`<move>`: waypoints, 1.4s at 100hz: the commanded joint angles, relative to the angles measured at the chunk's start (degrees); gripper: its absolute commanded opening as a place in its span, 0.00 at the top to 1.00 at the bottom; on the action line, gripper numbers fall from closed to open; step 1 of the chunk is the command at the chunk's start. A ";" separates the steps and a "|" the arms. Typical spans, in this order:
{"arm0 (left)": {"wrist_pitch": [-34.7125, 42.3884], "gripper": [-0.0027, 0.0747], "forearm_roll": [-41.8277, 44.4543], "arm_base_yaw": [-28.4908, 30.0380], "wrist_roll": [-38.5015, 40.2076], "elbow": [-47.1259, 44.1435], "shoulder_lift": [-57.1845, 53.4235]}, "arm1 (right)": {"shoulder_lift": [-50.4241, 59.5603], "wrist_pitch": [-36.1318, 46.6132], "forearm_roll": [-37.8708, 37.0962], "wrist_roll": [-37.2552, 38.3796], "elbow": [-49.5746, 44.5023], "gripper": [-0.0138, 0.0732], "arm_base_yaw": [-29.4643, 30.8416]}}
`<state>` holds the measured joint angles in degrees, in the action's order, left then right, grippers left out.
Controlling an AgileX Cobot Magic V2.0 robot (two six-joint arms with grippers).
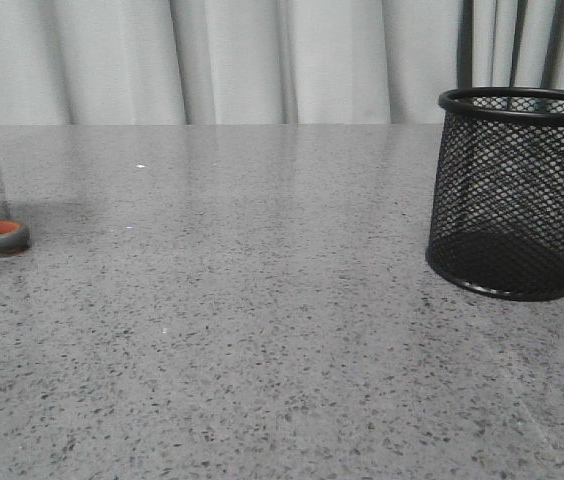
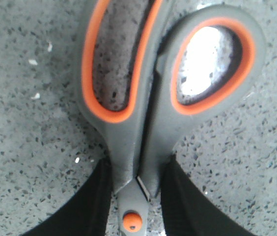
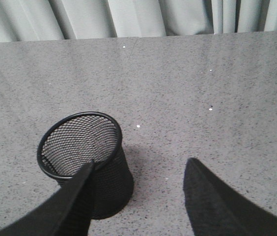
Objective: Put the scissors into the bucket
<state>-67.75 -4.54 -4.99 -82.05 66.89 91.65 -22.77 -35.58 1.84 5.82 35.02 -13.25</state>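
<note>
While the scissors (image 2: 143,128) lie flat on the worktop (image 1: 282,330) | left end effector (image 2: 136,196) straddles their neck, fingers closed on it from each side, pinching | right end effector (image 3: 138,196) spread, hangs above and beside the bucket (image 3: 87,162), empty.

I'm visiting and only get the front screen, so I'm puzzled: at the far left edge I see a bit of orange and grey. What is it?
Observer: The handle loops of the scissors, lying on the table.
Operator: Is anything touching them?
Observer: The left gripper has a finger on each side, just below the handles by the orange pivot.
Operator: And the other arm?
Observer: The right gripper hangs open above the table, beside the bucket, which looks empty.
</note>
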 commanded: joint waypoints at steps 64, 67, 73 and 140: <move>14.55 0.99 -5.31 -20.60 3.94 0.06 -29.30 | -7.36 -0.05 69.33 -45.55 1.69 0.38 -0.03; 14.96 0.99 -5.31 -22.41 4.17 0.06 -30.14 | -8.81 -0.74 72.05 -48.01 1.97 0.36 -0.03; 16.87 0.99 -5.31 -26.34 6.31 0.06 -31.13 | -11.33 -2.55 77.40 -51.53 2.41 0.30 -0.03; 33.19 0.99 -6.41 -41.57 9.96 0.06 -32.10 | -33.21 -5.70 84.58 -56.54 14.74 0.27 -12.11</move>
<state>-39.60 -9.08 -46.14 -73.13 65.40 60.70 -55.29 -45.96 84.30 -49.69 46.89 -21.87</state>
